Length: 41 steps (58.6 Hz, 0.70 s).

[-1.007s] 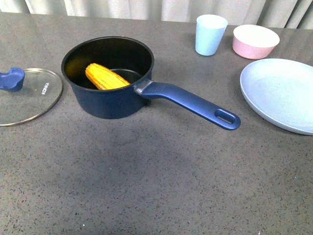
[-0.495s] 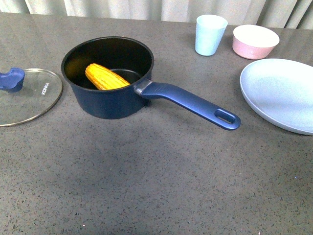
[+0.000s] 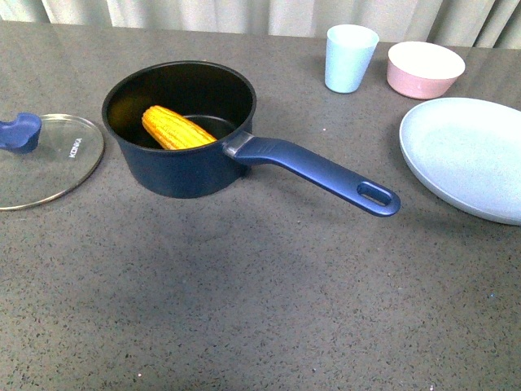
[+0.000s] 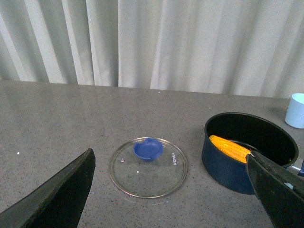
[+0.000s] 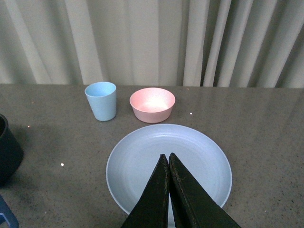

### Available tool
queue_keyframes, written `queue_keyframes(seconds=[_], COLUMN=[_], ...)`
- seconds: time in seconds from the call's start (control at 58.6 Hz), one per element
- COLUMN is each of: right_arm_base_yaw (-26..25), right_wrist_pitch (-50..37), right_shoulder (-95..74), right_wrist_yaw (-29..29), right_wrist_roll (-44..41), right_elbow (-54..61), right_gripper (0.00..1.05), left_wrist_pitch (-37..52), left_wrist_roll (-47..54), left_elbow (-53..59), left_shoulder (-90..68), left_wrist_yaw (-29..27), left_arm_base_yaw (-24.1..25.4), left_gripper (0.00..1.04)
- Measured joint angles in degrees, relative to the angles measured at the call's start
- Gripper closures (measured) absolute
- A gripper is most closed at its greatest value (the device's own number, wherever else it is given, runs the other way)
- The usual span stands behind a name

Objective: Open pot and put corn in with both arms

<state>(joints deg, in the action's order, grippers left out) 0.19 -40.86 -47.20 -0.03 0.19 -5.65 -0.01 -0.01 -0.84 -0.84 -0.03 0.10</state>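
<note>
A yellow-orange corn cob (image 3: pixel 177 128) lies inside the dark navy saucepan (image 3: pixel 181 163), its glass lid (image 3: pixel 49 160) off beside it; left gripper (image 4: pixel 171 190) spread wide, right gripper (image 5: pixel 167 164) pressed closed, empty.

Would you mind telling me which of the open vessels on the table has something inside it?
The pot: it holds the corn. The cup and pink bowl look empty.

Glass lid (image 3: pixel 45 163), speckled matt table (image 3: pixel 244 309)
</note>
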Motion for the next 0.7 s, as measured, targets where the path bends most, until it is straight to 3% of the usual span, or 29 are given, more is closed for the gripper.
queue_keyframes(seconds=[0.341, 0.7], right_arm_base_yaw=[-0.1, -0.1], right_wrist_pitch=[3.5, 14.5], right_shoulder=[8.5, 20.5], right_wrist_yaw=[0.0, 0.0], right_wrist_roll=[0.0, 0.0], right_elbow=[4.3, 4.3], right_gripper=[1.03, 1.03], left_wrist_pitch=[0.0, 0.0], left_wrist_roll=[0.0, 0.0], left_elbow=[0.0, 0.0], left_shoulder=[0.0, 0.0], left_wrist_yaw=[0.0, 0.0], left_arm_base_yaw=[0.0, 0.0], left_gripper=[0.09, 0.09])
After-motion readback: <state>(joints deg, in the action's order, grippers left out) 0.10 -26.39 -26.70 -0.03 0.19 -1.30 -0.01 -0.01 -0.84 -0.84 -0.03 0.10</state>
